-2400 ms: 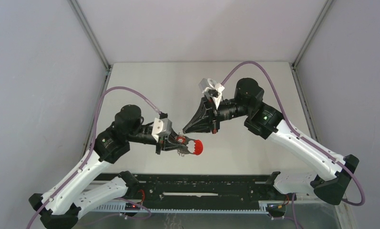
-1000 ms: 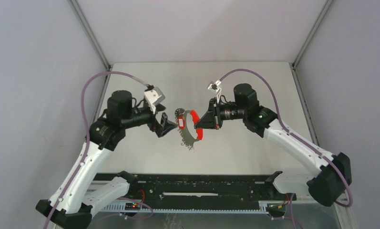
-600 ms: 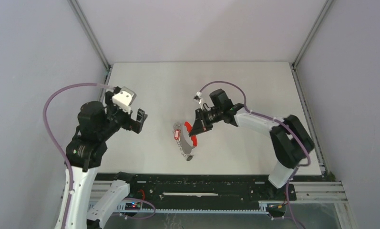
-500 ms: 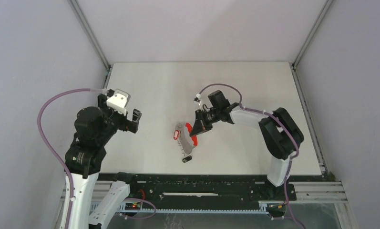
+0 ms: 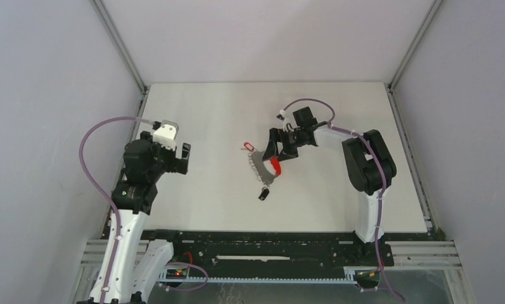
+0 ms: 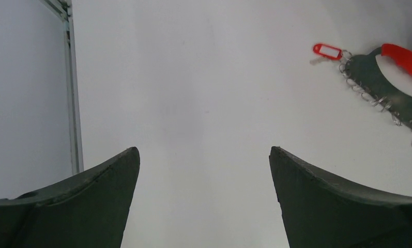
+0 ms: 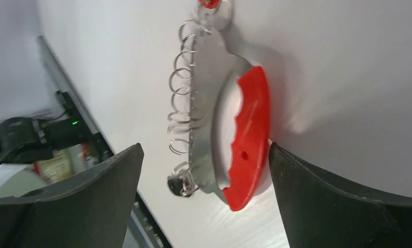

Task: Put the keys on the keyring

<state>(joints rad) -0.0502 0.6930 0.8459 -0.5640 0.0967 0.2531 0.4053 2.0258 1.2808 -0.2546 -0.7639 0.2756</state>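
Keyring [image 7: 245, 129] shifted right, lies btw spread right fingers [image 7: 90, 206]; left fingers [image 6: 79, 206] apart too; black key [image 5: 263, 192] blurry.

We see a robot lab cell: a white table [image 5: 205, 114] walled by plain grey panels [image 5: 47, 95], metal frame posts [image 5: 120, 47], and a black mounting rail [image 5: 268, 244] with wiring [image 5: 180, 272].

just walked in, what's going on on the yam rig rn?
The keyring lies flat on the table. The red-tag key sits at one end of its row of loops and the black-head key at the other. Both look hooked on, though the joins are too small to confirm. The right gripper hangs over the keyring, jaws open to either side, gripping nothing. The left gripper is open and empty, off to the left.
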